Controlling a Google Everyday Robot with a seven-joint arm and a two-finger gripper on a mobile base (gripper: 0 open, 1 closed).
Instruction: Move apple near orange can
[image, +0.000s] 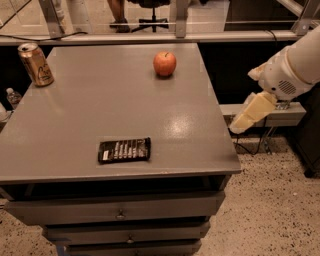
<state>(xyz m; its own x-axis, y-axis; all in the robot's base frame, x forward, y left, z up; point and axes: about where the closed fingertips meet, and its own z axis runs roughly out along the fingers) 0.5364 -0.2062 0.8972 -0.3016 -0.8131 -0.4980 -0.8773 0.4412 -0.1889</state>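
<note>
The apple (164, 63) is round and red-orange with a small dark stem. It sits on the grey table (100, 115) near the far right edge. The orange can (35, 64) stands upright, slightly tilted in view, at the table's far left corner. The two are far apart across the tabletop. My gripper (246, 119) hangs off the table's right side, beside its right edge and lower right of the apple. It holds nothing that I can see.
A flat black snack wrapper (124, 149) lies near the table's front edge. Drawers (120, 214) run below the tabletop. A metal rail (150, 36) runs behind the table. A low shelf (280, 114) stands right of the table, on speckled floor.
</note>
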